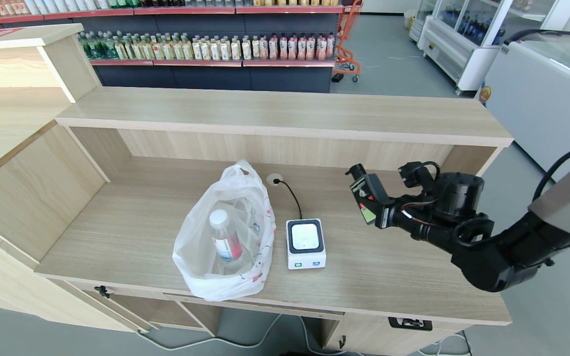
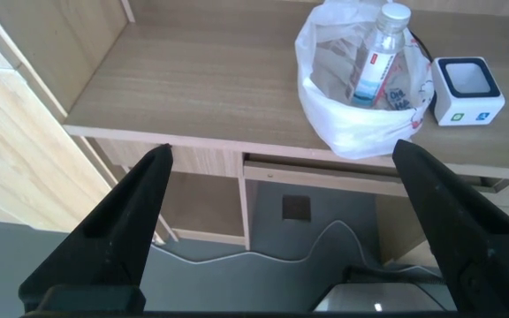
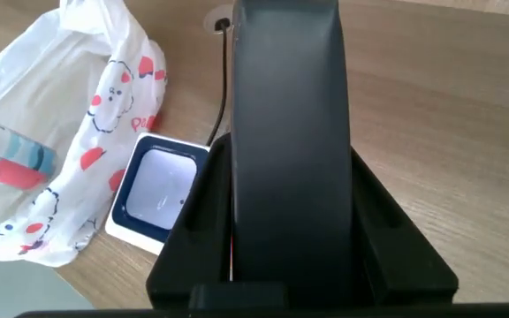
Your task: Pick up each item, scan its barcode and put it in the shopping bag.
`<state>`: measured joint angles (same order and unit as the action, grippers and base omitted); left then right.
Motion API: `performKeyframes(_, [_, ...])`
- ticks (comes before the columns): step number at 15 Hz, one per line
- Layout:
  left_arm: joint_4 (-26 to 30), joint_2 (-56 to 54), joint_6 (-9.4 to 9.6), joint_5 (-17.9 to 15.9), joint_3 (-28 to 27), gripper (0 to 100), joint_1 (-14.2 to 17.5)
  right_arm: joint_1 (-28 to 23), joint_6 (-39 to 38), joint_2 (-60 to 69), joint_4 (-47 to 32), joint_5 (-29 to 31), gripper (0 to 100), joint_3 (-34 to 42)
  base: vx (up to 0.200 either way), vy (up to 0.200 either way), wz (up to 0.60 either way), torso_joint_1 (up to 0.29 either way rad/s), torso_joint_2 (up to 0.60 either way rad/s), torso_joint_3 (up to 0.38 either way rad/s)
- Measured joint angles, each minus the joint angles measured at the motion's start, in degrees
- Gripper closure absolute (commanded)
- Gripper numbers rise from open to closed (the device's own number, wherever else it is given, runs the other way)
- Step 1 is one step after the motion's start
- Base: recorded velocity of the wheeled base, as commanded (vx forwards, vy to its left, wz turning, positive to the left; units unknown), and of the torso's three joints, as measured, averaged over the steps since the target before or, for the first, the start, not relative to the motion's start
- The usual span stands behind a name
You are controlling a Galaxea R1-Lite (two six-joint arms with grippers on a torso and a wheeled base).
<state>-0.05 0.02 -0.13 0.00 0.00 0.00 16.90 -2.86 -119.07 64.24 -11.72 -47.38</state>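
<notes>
Farthest to the left we found the left gripper (image 2: 283,152) hanging out in front of the counter's (image 1: 389,267) front edge, higher than its top and well apart from everything on it. Its two dark fingers were spread wide, with nothing between them. On the pale wooden counter, a little left of the middle, stood the shopping bag (image 1: 189,244), a thin white plastic one printed with small red marks. Its mouth gaped open and its handles stood up at the back. Inside it we saw a clear bottle (image 1: 224,237) with a white cap and a red, white and blue label, standing nearly upright and leaning slightly against the plastic. Just to the right of the bag, almost touching its side, sat the scanner (image 1: 305,243), a small white box with a dark-framed window facing up. A black cable (image 1: 292,198) ran from its back to a round hole (image 1: 274,179) in the counter, just behind the bag. Well to the right of the scanner, the right gripper (image 1: 361,190) hung above the counter at the end of its black arm, pointing towards the scanner's side. Its fingers were partly closed, and we could make out a dark object held between them. Behind the counter's raised ledge, shelves (image 1: 206,47) carried rows of bottled drinks.
</notes>
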Motion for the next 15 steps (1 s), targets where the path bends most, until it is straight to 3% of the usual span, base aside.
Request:
performKeyframes(4, [0.1,0.0,0.06,0.0,0.0,0,0.0,0.4,0.8,10.1,-10.3,0.1,100,0.8,0.000,0.200,0.00,0.005,0.00,0.005])
performKeyframes(15, [0.0,0.0,0.00,0.0,0.0,0,0.0,9.4,0.7,17.9,-24.4,0.7,100,-3.4,0.000,0.000,0.00,0.000,0.00,0.000])
